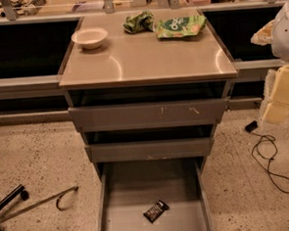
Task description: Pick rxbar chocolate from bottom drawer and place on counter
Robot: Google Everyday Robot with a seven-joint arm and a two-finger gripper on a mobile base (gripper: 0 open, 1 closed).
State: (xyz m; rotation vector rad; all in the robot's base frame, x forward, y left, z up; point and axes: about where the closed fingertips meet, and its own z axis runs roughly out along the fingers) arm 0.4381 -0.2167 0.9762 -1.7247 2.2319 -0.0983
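The rxbar chocolate [155,211] is a small dark bar lying flat on the floor of the open bottom drawer [126,221], near the middle and towards the front. The counter [146,58] is the glossy beige top of the grey cabinet. My gripper [276,107] is at the right edge of the view, beside the cabinet higher than the counter top. It is well away from the bar and holds nothing that I can see. Part of my pale arm [286,35] shows above it.
On the counter stand a white bowl [89,37] at the back left, a crumpled green wrapper [138,22] and a green snack bag [180,26] at the back. The two upper drawers [148,115] stick out slightly. A black cable [270,161] lies on the floor to the right, and a chair base [22,201] to the left.
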